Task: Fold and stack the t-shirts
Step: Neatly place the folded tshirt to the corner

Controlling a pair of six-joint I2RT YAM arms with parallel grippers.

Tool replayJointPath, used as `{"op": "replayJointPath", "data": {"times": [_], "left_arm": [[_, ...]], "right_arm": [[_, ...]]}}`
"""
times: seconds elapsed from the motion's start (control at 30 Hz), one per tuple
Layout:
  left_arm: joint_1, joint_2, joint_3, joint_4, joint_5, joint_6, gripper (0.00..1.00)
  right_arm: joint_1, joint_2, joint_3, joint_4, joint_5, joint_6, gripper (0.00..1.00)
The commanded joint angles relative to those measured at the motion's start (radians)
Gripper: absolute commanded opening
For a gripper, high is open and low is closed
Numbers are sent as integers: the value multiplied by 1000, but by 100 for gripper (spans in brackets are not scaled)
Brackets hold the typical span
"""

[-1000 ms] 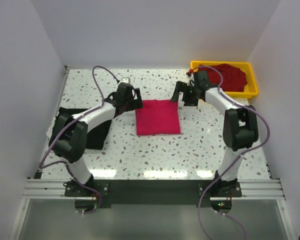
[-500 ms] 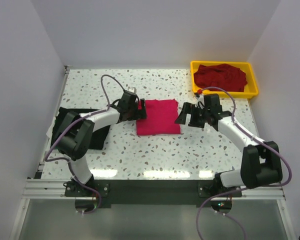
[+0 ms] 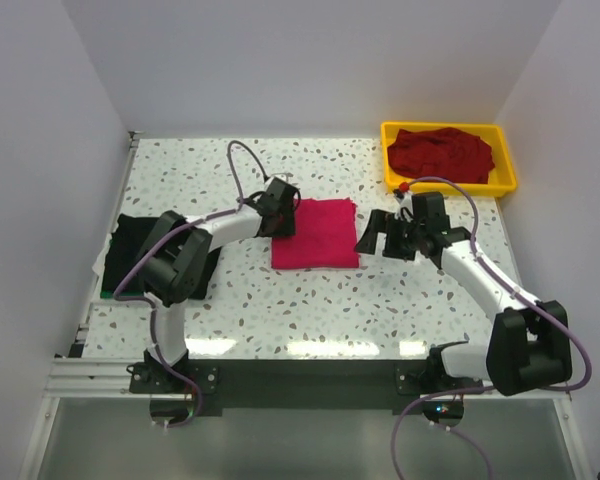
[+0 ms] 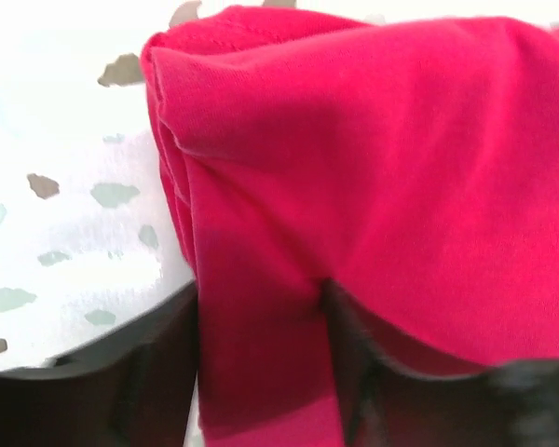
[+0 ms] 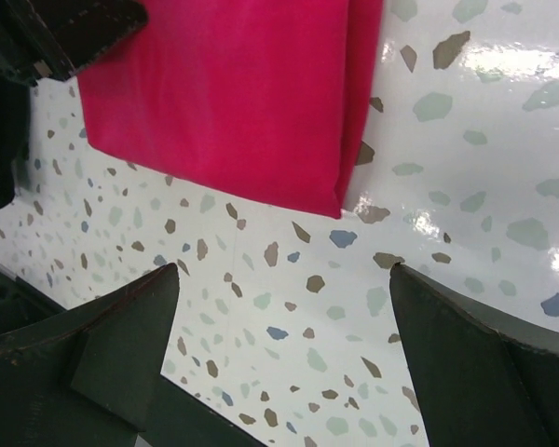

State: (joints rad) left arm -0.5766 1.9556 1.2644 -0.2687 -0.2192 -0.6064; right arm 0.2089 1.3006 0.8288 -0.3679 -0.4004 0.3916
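Note:
The folded pink-red t-shirt [image 3: 315, 233] lies flat mid-table. My left gripper [image 3: 280, 215] sits at its left edge. In the left wrist view a bunched fold of the pink-red t-shirt [image 4: 373, 168] runs between the two dark fingers [image 4: 158, 372] of the left gripper [image 4: 261, 358], which is closing on it. My right gripper [image 3: 375, 238] hovers open just right of the shirt; in its own view the right gripper [image 5: 284, 270] stands over bare table below the pink-red t-shirt's [image 5: 233, 84] corner. The black t-shirt [image 3: 125, 235] lies at the table's left edge. The dark maroon t-shirt [image 3: 442, 152] lies crumpled in the tray.
A yellow plastic tray [image 3: 505, 165] stands at the back right corner. White walls close in the speckled table [image 3: 300, 300] on three sides. The left arm's forearm passes over the black t-shirt.
My left gripper has moved right onto the pink-red t-shirt's left edge and is closing on the fabric. The right arm swung down from the tray to the shirt's right side, staying open.

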Motion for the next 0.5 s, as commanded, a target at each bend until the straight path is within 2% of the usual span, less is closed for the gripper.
{"op": "replayJointPath", "data": {"times": [0.0,0.03,0.07,0.13,0.2,0.33,0.37,0.47], "left_arm": [[-17,66,56,-87,-87,25,50],[-22,78,65,-93,-94,28,45],[-25,91,91,-101,-97,33,34],[-29,127,121,-125,-100,53,24],[-29,155,159,-138,-108,104,0],[-35,151,222,-181,-146,284,0],[-37,141,233,-194,-193,321,0],[-42,41,190,-216,-274,439,0]], "right_arm": [[1,-57,-13,-51,49,-37,99],[1,-70,-14,-60,52,-40,99],[1,-75,-20,-60,55,-42,99],[0,-89,-31,-66,55,-51,99],[1,-98,-36,-75,66,-56,99],[0,-130,-56,-80,78,-65,99],[0,-136,-59,-80,80,-66,99],[0,-135,-62,-80,90,-66,99]]}}
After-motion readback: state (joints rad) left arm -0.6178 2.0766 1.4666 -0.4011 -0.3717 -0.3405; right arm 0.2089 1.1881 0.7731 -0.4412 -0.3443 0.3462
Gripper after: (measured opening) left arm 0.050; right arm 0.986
